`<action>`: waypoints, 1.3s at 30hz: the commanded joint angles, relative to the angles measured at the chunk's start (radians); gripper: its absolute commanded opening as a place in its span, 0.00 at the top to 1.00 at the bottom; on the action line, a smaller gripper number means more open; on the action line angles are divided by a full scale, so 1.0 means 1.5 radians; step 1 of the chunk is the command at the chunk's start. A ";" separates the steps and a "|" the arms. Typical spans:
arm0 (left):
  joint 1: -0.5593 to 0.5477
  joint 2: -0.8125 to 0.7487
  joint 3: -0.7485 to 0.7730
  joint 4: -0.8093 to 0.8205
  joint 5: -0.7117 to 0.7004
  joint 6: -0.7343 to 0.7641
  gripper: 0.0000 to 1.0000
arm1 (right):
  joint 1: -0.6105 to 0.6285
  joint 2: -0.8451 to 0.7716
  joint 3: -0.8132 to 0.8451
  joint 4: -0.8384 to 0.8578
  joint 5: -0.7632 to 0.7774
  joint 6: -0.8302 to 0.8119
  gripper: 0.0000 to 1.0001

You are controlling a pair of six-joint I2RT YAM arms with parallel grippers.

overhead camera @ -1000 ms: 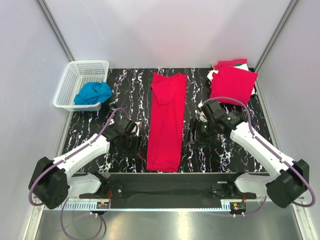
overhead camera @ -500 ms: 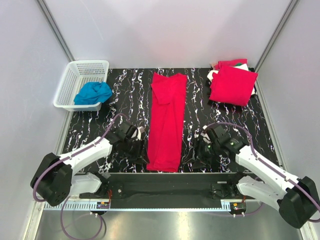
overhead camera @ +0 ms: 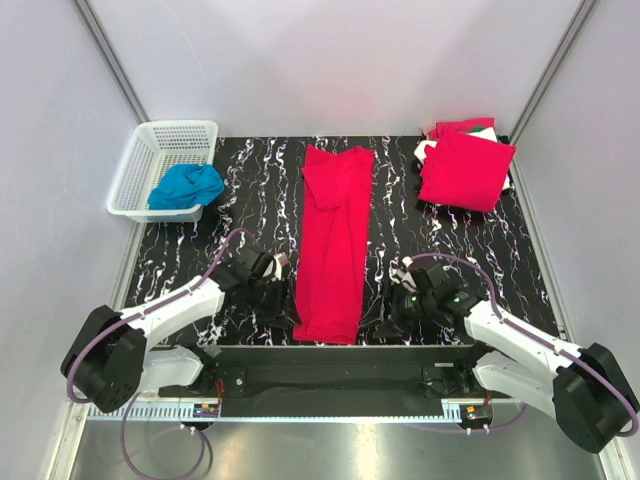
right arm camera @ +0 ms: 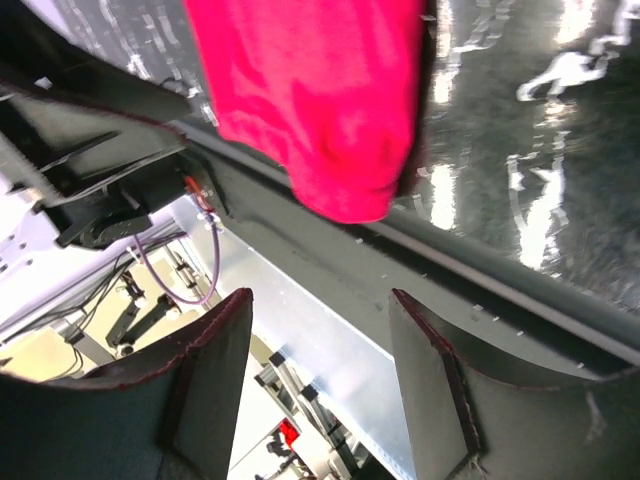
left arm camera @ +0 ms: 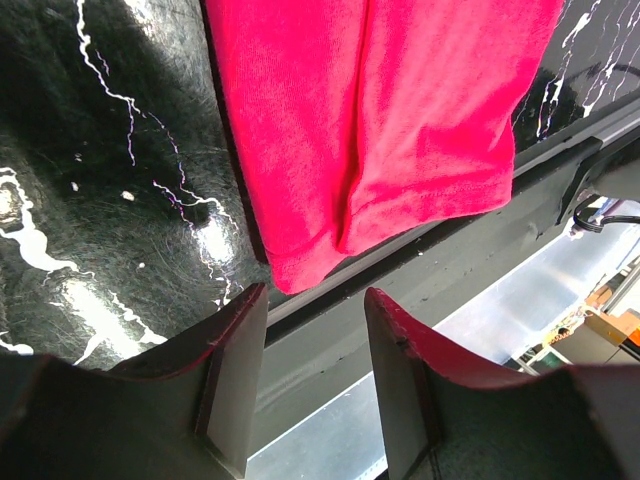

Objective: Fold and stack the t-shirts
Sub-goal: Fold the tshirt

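- Centre of the black marbled table (overhead camera: 250, 190): one red t-shirt (overhead camera: 332, 240) lies flat, folded into a long narrow strip that runs from the far side right down to the near edge.
- The left gripper (left arm camera: 315, 293) sits low just beside the strip's near left corner. Its jaws are spread, there is nothing between them, and it is not touching the cloth.
- The right gripper (right arm camera: 320, 295) is down at the near right corner. Its jaws stand wide apart and empty, with the red hem just ahead of the fingertips.
- Far right corner: a stack of folded red t-shirts (overhead camera: 467, 168), with a white and green shirt (overhead camera: 486, 126) peeking out from underneath at the back.
- Far left: a white basket (overhead camera: 150, 140) holds a crumpled blue cloth (overhead camera: 188, 185), well apart from both arms.
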 commanded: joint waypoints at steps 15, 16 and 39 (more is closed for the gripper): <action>0.014 0.065 0.014 0.013 0.001 0.048 0.50 | 0.037 0.144 -0.031 0.225 0.003 0.046 0.34; 0.015 0.067 0.014 0.013 0.003 0.049 0.50 | 0.040 0.152 -0.029 0.225 0.003 0.046 0.35; 0.029 0.131 0.029 0.043 0.040 0.081 0.50 | 0.066 0.287 -0.038 0.393 0.016 0.064 0.35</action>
